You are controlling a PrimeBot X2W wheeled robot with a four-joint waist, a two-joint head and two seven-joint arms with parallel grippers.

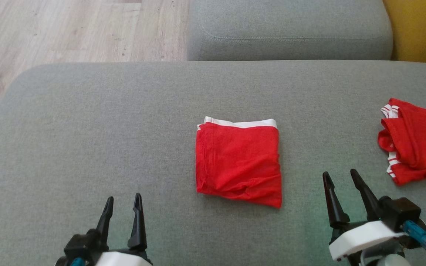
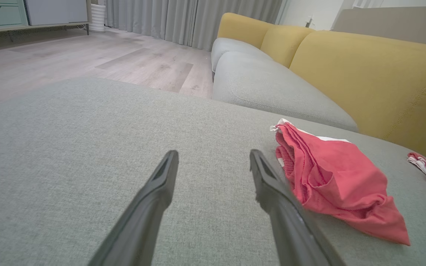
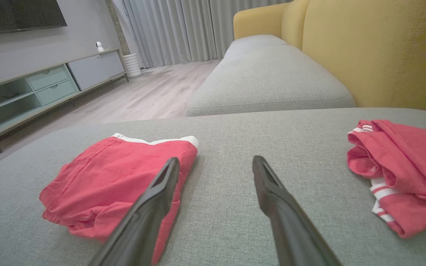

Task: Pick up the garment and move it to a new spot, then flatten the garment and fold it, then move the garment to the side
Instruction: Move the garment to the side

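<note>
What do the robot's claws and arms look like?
The left claw and right claw match: each has two long black fingers tapering to narrow tips, set on a blocky black base. Behind each base sits a smooth white shell. A blue connector with a thin dark cable sits beside the right wrist; a bit of the same blue shows at the left.

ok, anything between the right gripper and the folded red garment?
Nothing: bare grey cushion between right gripper and folded garment, clearest in head view.
</note>
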